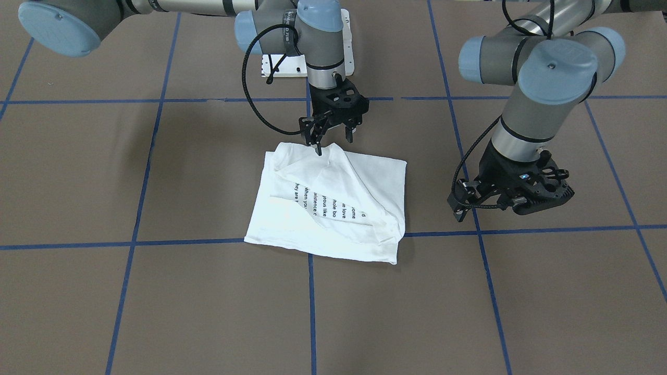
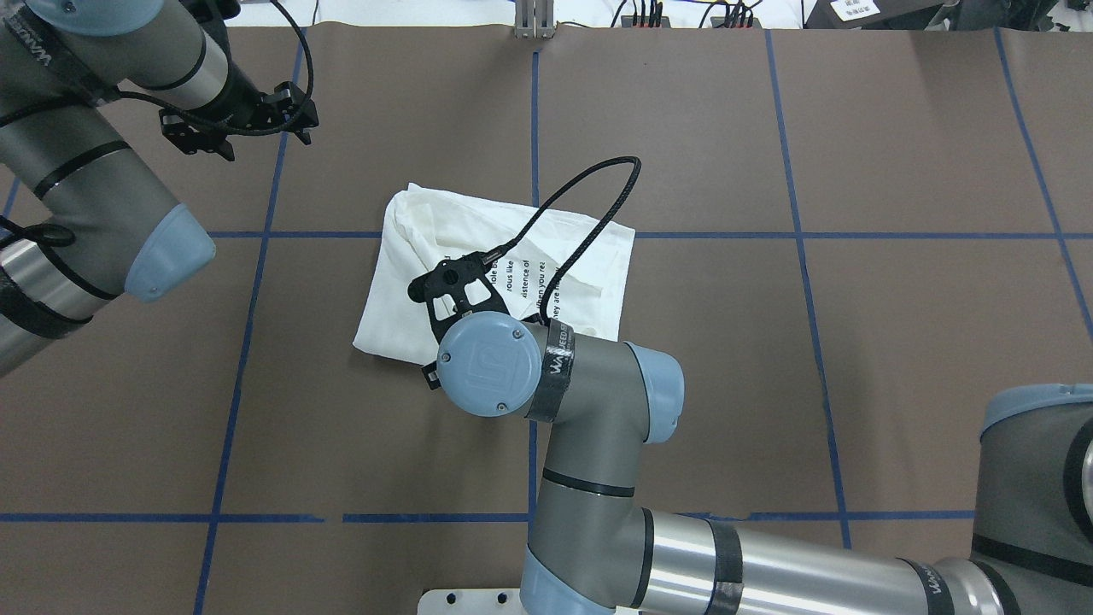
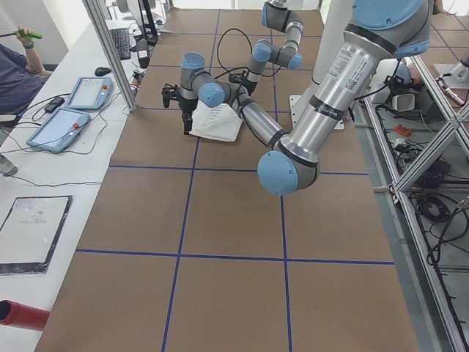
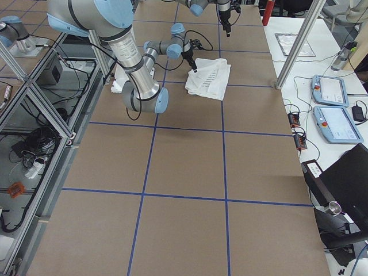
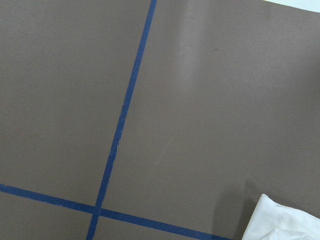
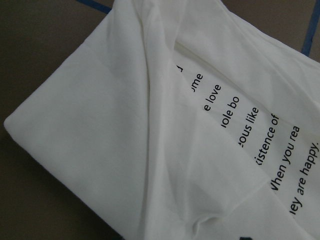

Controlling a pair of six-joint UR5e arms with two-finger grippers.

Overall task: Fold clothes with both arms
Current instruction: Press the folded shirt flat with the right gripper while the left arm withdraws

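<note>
White T-shirt (image 1: 333,208) lies folded into a rumpled rectangle — black text lines up — beneath the right tool (image 1: 334,146)

Front, overhead views face each other, share shirt (image 1: 333,208); wrist cameras close, downward.

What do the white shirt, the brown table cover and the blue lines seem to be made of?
The shirt: soft matte fabric, probably cotton, since it creases into limp folds. The table cover: a matte brown sheet, perhaps paper, flat and without shine. The blue lines: likely adhesive tape, as their edges look slightly ragged.
</note>
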